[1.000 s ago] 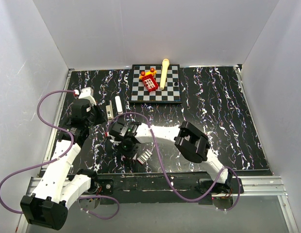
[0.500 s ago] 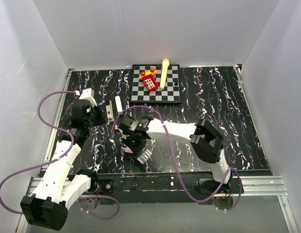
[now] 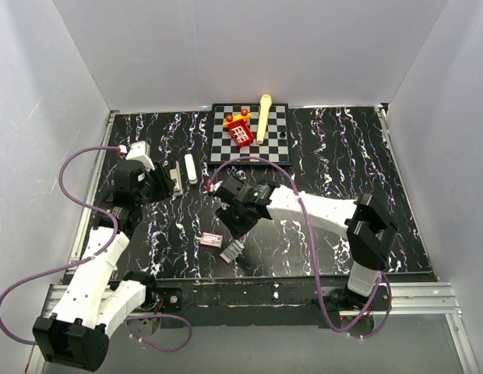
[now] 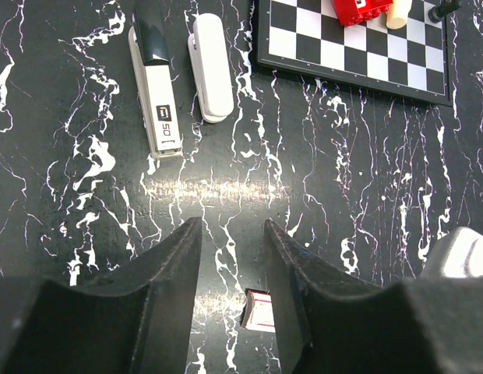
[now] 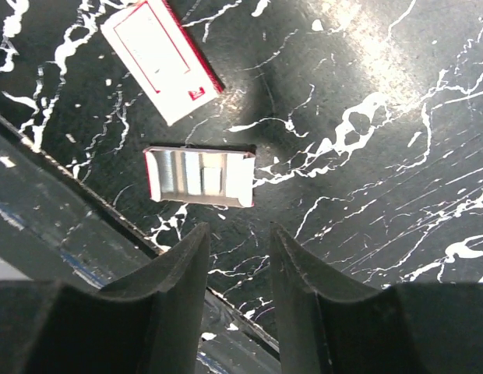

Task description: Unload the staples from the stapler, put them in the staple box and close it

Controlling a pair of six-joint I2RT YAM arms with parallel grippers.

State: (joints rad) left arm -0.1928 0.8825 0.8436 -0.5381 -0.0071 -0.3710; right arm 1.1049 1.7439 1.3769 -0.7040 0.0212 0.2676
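Observation:
The stapler, silver-grey with a black end, lies flat at the far left of the table, also in the top view. It lies beside a white rounded stick. My left gripper is open and empty, hovering short of the stapler. My right gripper is open and empty near the front edge. Just ahead of it lies a small open tray with silvery strips that look like staples. No loose staples show by the stapler.
A small red-and-white box lies beside the tray, also in the top view. A checkerboard at the back carries a red block, a pale stick and small pieces. The table's metal front rail is close under my right gripper.
My right gripper has moved right and slightly back, uncovering the red-and-white box on the table beside the tray. The left arm has barely moved.

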